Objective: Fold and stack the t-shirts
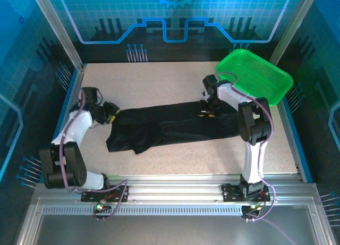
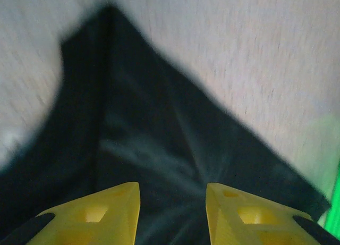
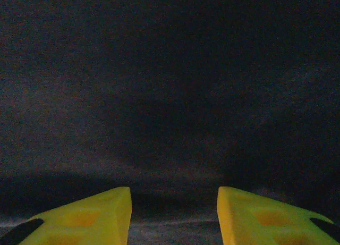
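One black t-shirt (image 1: 170,127) lies stretched in a long, loosely folded band across the middle of the table. My left gripper (image 1: 112,113) is at its left end, well above the cloth. In the left wrist view the yellow fingers (image 2: 114,202) stand apart over wrinkled black fabric (image 2: 149,138); that gripper (image 2: 172,189) is open. My right gripper (image 1: 207,111) hangs over the shirt's right part. The right wrist view has that gripper (image 3: 174,192) open, close above dark fabric (image 3: 170,85), nothing pinched between the fingers.
A green mesh basket (image 1: 257,75) stands at the back right corner, just behind the right arm; its green glow (image 2: 334,202) touches the left wrist view's right edge. Bare speckled tabletop (image 1: 159,80) lies behind and in front of the shirt. Metal frame rails bound the table.
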